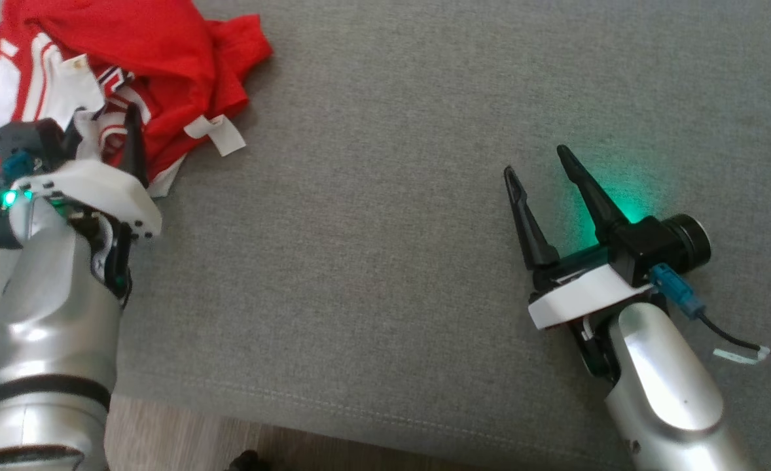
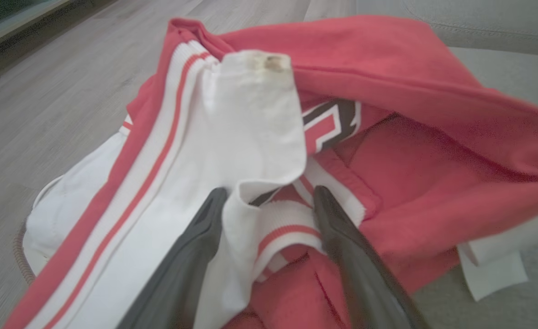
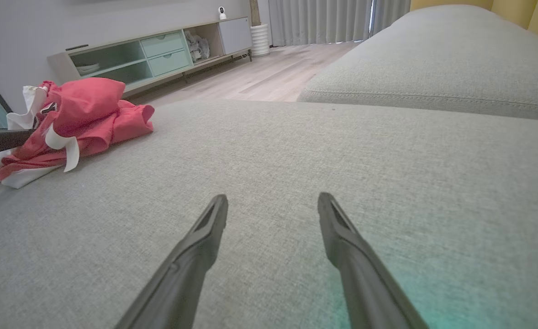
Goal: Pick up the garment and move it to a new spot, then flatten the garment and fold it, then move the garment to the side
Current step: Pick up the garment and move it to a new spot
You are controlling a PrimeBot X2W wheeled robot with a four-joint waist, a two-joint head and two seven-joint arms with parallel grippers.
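While open wide, empty: left fingers [image 2: 191, 256] astride garment [image 2: 433, 137] at cushion [image 1: 385, 261] edge; right fingers [image 3: 200, 242] over bare middle.

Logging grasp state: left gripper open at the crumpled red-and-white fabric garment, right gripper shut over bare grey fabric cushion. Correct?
No: the right gripper is open, fingers spread apart in the right wrist view. The rest holds: left gripper open at the red-and-white garment, right over the bare grey cushion.
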